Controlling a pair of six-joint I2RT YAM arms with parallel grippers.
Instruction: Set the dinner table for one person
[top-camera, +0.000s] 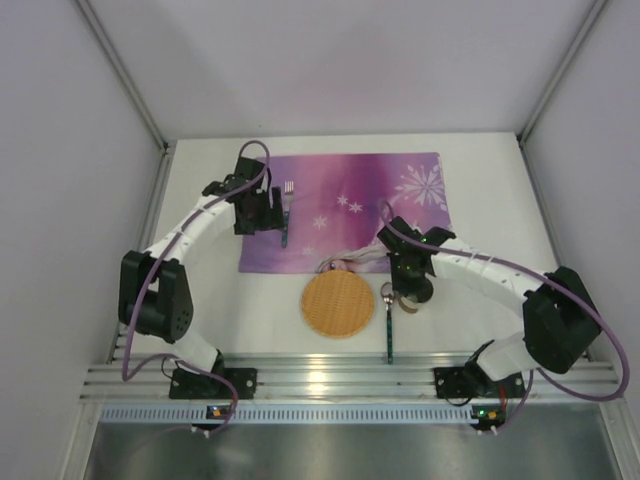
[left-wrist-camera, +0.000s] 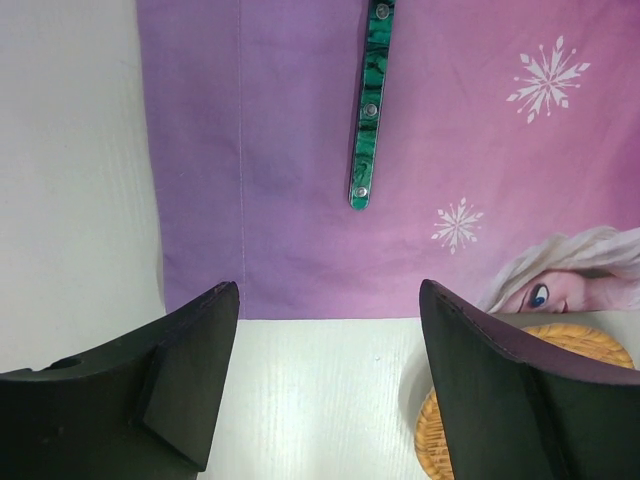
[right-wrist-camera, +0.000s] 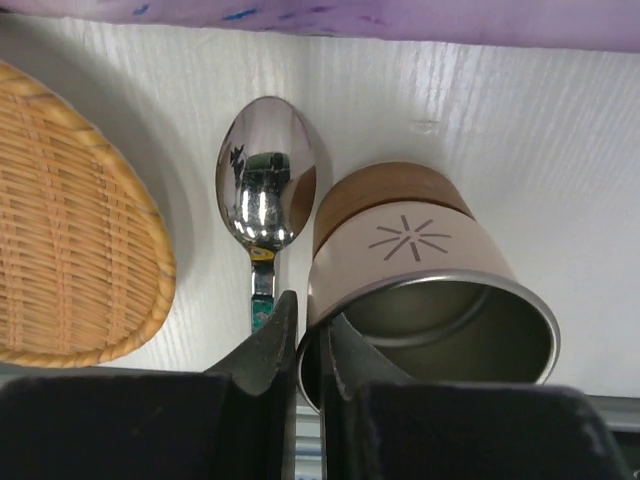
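Note:
The white dinner table (top-camera: 490, 190) carries a purple snowflake placemat (top-camera: 350, 200). A fork with a green handle (top-camera: 287, 212) lies on the mat's left part; its handle shows in the left wrist view (left-wrist-camera: 367, 110). My left gripper (top-camera: 257, 214) is open and empty, over the mat's near left edge (left-wrist-camera: 328, 300). My right gripper (top-camera: 404, 284) is shut on the rim of a tan and brown metal cup (right-wrist-camera: 400, 250), one finger inside and one outside (right-wrist-camera: 310, 322). A spoon (right-wrist-camera: 265, 190) lies just left of the cup.
A round wicker mat (top-camera: 338, 305) lies on the table in front of the placemat; it shows in the right wrist view (right-wrist-camera: 70, 220) and at the left wrist view's corner (left-wrist-camera: 437, 440). The ribbed aluminium rail (top-camera: 330, 380) runs along the near edge. Grey walls close in the sides.

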